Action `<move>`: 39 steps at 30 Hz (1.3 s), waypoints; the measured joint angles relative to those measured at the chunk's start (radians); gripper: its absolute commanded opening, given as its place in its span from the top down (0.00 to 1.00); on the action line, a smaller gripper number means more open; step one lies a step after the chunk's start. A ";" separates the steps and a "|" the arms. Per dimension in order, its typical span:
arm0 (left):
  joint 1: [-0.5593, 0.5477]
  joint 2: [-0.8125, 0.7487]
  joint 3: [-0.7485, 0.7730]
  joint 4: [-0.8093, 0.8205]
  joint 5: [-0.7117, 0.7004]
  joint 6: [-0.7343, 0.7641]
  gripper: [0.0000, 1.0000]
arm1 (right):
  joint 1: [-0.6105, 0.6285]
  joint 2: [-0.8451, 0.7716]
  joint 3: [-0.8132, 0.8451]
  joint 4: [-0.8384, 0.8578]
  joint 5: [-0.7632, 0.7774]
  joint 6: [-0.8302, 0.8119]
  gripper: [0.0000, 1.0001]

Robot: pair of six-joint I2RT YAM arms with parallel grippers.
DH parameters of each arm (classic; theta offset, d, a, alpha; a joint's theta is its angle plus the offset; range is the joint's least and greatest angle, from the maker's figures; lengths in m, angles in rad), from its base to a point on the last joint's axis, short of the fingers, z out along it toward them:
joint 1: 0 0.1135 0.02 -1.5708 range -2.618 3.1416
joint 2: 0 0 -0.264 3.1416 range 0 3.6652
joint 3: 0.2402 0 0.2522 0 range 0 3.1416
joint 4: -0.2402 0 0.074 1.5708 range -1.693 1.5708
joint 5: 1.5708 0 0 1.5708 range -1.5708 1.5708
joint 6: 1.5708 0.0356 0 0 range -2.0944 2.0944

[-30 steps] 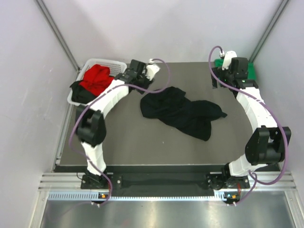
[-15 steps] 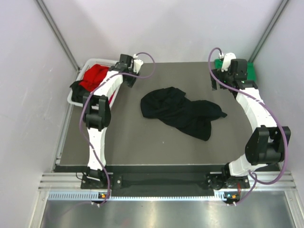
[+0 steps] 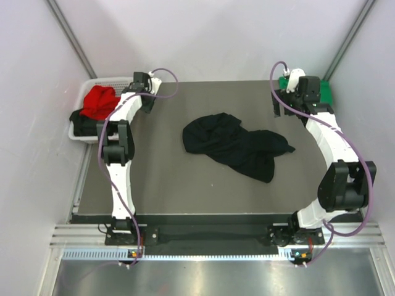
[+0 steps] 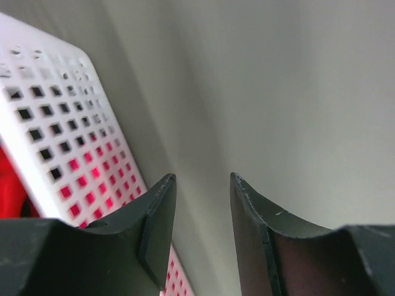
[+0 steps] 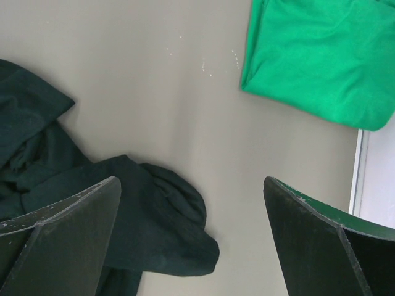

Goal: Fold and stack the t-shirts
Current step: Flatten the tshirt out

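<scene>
Since the left gripper [image 4: 202,185] and right gripper [image 5: 191,185] both gape empty, the crumpled black cloth t-shirt [image 3: 234,148] likely awaits grasping and flattening before folding.

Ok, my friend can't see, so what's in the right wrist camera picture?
A crumpled black t-shirt lies at the lower left of the grey table, and a green t-shirt lies flat at the upper right, apart from it. The right gripper, at the bottom, is wide open and holds nothing.
</scene>
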 measured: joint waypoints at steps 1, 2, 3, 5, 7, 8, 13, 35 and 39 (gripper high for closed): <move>0.005 0.007 0.000 0.001 -0.001 0.003 0.55 | 0.000 0.004 0.004 -0.002 -0.003 0.000 0.00; 0.006 0.010 0.000 0.001 -0.001 0.005 0.55 | 0.000 0.005 0.006 -0.001 -0.005 0.000 0.00; 0.006 0.013 0.000 0.000 0.000 0.006 0.54 | 0.000 0.006 0.007 -0.003 -0.006 0.000 0.00; 0.002 0.013 0.000 0.000 0.008 0.006 0.51 | 0.000 0.006 0.010 -0.002 -0.013 0.000 0.00; -0.010 0.010 0.000 0.003 0.018 0.006 0.50 | 0.000 0.006 0.010 -0.005 -0.039 -0.014 0.01; -0.019 0.005 -0.002 0.004 0.026 0.006 0.47 | 0.000 0.006 0.008 -0.012 -0.063 -0.031 0.03; -0.122 -0.127 -0.119 0.066 0.055 0.005 0.37 | 0.061 -0.043 -0.143 -0.036 -0.177 -0.245 0.11; -0.238 -0.423 -0.409 0.094 0.168 -0.181 0.40 | 0.265 -0.085 -0.516 -0.188 -0.221 -0.751 0.27; -0.239 -0.439 -0.409 0.094 0.155 -0.181 0.41 | 0.267 -0.025 -0.482 -0.223 -0.221 -0.764 1.00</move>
